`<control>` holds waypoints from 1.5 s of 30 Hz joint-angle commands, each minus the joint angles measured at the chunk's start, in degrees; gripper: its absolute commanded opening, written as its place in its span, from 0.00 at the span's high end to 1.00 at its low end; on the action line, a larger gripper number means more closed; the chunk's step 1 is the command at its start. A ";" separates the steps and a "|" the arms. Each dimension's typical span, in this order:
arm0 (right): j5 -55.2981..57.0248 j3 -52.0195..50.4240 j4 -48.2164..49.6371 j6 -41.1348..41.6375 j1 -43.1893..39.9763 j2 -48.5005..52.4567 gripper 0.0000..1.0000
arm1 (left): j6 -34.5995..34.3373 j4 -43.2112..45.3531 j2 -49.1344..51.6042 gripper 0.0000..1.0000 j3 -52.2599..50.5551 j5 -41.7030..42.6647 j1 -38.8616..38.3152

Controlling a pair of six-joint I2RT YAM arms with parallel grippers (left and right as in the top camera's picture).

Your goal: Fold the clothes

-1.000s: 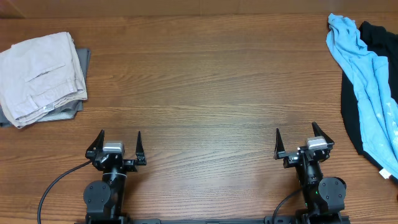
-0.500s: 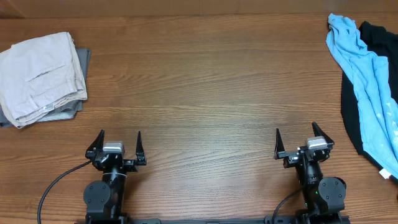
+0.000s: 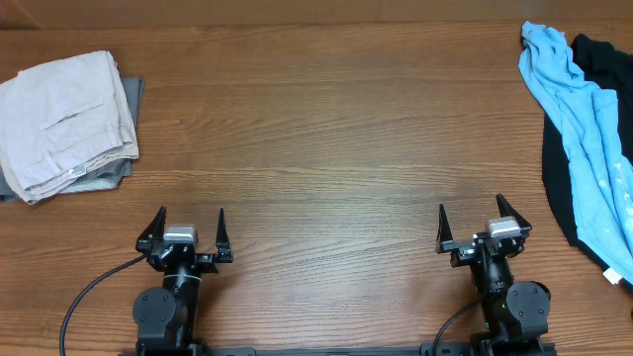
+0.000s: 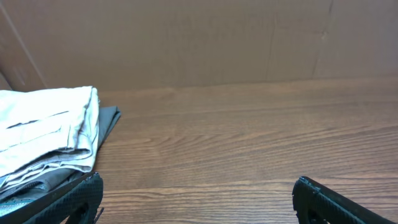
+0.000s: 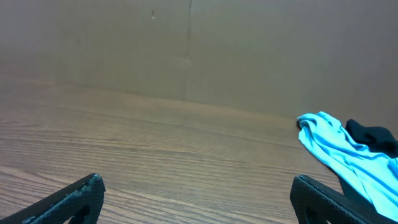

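Black arms (image 3: pixel 163 309), pointed claws (image 3: pixel 190 216), black cables (image 3: pixel 87 293)

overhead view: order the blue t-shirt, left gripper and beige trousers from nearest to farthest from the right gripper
Measured from the right gripper:
1. blue T-shirt, at the table's right edge, up and to the right.
2. left gripper, level with it, off to the left.
3. beige trousers, folded at the far left.

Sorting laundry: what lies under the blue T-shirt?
A black garment lies under the T-shirt and shows on both sides. The part of it beneath the shirt is covered.
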 commanded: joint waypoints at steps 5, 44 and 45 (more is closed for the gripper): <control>-0.31 -0.59 0.33 -0.13 0.26 -0.37 0.00 | 1.07 0.04 -0.74 0.00 -0.35 -0.63 0.24; 1.79 -0.55 0.50 -1.49 0.26 -0.37 0.00 | 1.07 0.04 -0.74 0.00 -0.35 -0.63 0.24; 2.38 -0.57 0.52 -1.70 0.24 -0.37 0.00 | 1.09 0.04 -0.74 0.00 -0.35 -0.63 0.24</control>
